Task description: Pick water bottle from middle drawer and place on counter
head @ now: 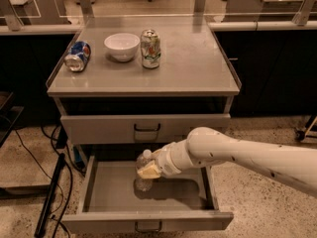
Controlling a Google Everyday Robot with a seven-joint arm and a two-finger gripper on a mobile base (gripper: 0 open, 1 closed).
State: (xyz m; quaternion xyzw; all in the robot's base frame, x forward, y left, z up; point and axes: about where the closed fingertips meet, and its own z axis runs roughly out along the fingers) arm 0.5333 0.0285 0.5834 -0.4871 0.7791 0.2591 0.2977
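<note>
The water bottle (pixel 143 161), clear with a white cap, stands upright over the tray of the open middle drawer (pixel 181 198). My gripper (pixel 148 172) reaches in from the right on a white arm and is shut on the water bottle around its middle, its pale fingers (pixel 148 173) covering part of the body. The bottle's base is well above the drawer floor. The grey counter (pixel 190 66) is above, on top of the cabinet.
On the counter stand a white bowl (pixel 122 45) and an upright green-and-white can (pixel 150 48); a blue can (pixel 78 56) lies on its side at the left. The upper drawer front (pixel 99 129) is shut. Cables (pixel 53 185) lie on the floor at left.
</note>
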